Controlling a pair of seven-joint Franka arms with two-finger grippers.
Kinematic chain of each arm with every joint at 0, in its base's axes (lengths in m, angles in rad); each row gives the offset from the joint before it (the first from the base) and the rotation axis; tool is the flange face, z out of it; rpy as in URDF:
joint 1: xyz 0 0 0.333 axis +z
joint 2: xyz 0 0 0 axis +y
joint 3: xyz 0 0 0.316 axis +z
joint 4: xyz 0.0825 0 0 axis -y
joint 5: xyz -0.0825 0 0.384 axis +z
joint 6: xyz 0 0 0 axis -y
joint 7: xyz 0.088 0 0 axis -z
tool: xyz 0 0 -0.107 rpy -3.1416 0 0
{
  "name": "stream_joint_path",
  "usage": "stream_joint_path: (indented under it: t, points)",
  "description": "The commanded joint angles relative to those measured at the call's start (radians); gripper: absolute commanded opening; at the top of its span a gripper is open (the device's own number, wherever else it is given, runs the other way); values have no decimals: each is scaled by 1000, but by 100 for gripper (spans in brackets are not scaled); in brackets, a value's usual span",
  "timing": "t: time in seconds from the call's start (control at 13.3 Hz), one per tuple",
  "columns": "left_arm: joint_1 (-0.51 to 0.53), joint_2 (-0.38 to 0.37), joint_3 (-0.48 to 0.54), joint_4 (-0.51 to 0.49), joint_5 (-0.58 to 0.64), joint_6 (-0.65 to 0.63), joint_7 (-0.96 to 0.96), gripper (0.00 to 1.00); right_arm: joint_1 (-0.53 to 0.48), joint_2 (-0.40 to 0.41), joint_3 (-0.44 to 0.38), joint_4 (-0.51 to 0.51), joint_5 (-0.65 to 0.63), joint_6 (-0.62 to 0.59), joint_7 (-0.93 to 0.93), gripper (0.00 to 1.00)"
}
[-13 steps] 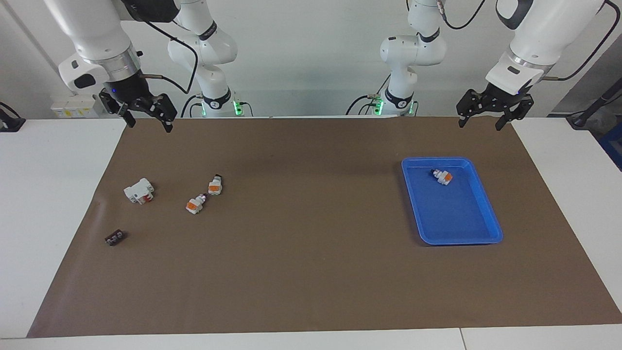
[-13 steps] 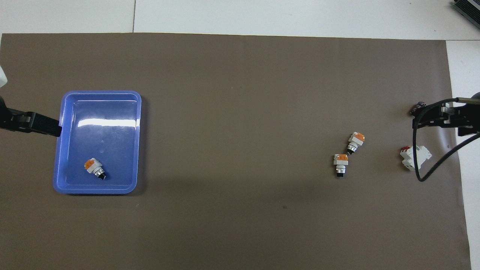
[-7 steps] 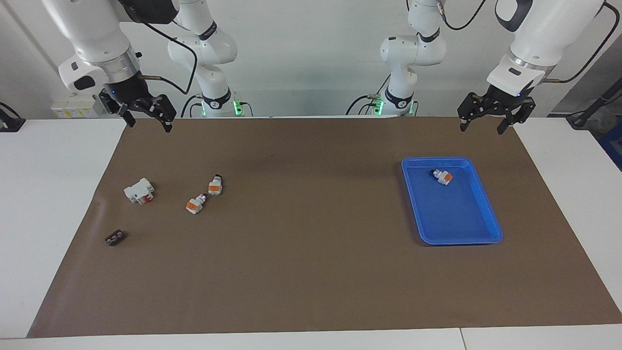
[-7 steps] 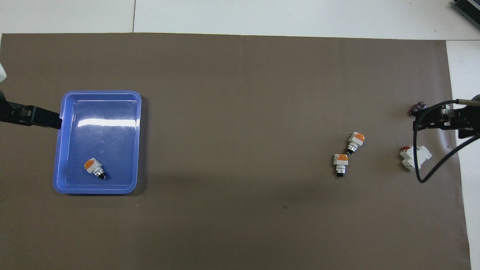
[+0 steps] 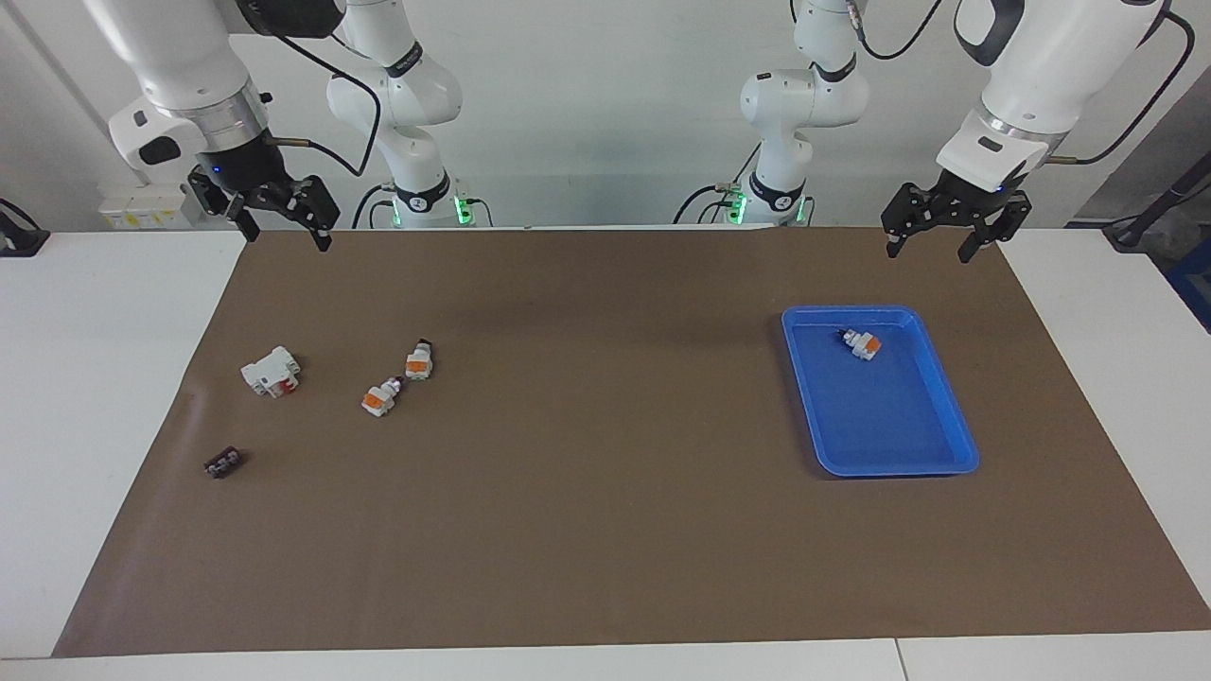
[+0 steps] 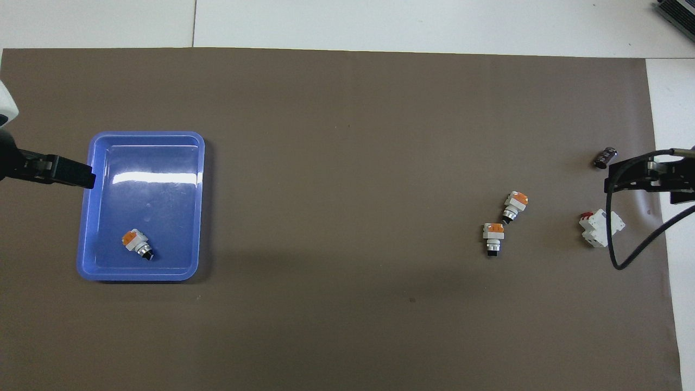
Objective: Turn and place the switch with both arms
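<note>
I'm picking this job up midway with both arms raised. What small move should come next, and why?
Probably bring the right gripper down over the nearer switch on the mat. One switch already lies in the blue tray; two more, that one and its neighbour, lie at the right arm's end. Both grippers hang open and empty, the left gripper near the tray.

Brown mat [image 5: 605, 530] on white table [image 5: 104, 397]

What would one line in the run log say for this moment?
left claw: open, raised | right claw: open, raised | switch in blue tray | two switches on mat
</note>
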Motion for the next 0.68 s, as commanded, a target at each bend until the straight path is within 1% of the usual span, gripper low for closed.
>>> stream_joint_path:
  t: [0.0, 0.6]
  points:
    - [35, -28, -30, -34, 20, 25, -27, 100, -25, -17, 18, -24, 0, 18, -27, 100]
    - [39, -34, -25, -35, 17, 25, -25, 100, -17, -22, 23, -24, -14, 15, -26, 100]
